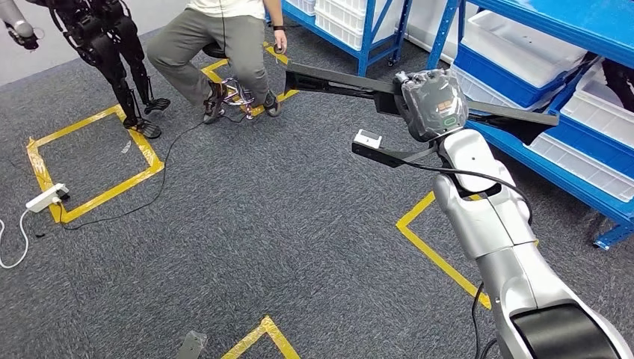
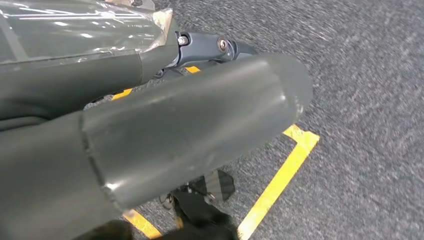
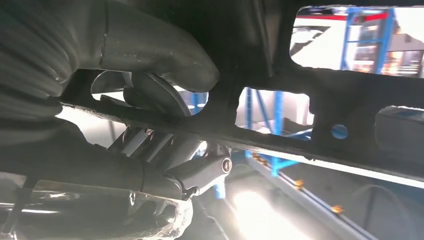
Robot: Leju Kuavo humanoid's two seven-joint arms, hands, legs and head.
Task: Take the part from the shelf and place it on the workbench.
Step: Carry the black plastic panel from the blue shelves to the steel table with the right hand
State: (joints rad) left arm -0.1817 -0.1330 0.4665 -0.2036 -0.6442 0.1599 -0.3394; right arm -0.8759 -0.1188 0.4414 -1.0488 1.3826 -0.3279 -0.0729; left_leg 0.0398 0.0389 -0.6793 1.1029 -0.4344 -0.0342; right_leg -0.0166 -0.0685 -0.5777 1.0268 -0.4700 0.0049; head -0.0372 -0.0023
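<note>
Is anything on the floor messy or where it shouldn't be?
Yes. A white power strip sits on the yellow tape square, and its black cable trails loose across the carpet toward the seated person, a likely trip hazard.

Part (image 1: 340,81): long flat black frame w/ cut-out openings. Held roughly level above grey carpet, gripped by right hand (image 1: 432,105), just beside blue shelf (image 1: 538,161).

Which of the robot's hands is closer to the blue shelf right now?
Right. The right hand holds the black part raised just in front of the blue shelf. The left hand hangs low over carpet and yellow floor tape.
</note>
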